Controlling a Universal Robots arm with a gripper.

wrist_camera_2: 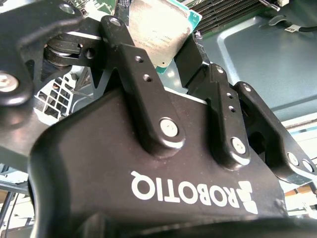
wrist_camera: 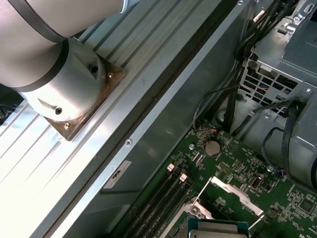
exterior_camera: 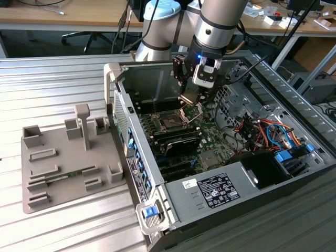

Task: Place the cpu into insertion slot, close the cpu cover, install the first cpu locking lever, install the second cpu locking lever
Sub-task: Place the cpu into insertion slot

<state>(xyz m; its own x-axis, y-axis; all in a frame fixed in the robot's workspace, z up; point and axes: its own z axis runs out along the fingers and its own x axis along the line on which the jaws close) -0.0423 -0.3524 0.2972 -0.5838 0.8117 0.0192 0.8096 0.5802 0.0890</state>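
Note:
My gripper (exterior_camera: pixel 190 101) hangs inside the open computer case, shut on the cpu (wrist_camera_2: pixel 159 30), a flat square chip with a silver-grey top pinched at its edges between the two black fingers (wrist_camera_2: pixel 130 54). The chip's edge (wrist_camera: pixel 218 230) also shows in the first wrist view, just above the board. The insertion slot (exterior_camera: pixel 170 122) is a black square socket in the green board, below the gripper and toward the exterior view's left. The cpu cover (wrist_camera: pixel 237 192) stands raised beside the socket, swung open on its hinge.
Black memory slots (wrist_camera: pixel 158 203) run beside the socket. A power supply (exterior_camera: pixel 220 190) and bundled coloured cables (exterior_camera: pixel 262 131) fill the case on the exterior view's right. A grey fixture tray (exterior_camera: pixel 63 157) lies on the ribbed metal table outside the case wall (exterior_camera: pixel 123 113).

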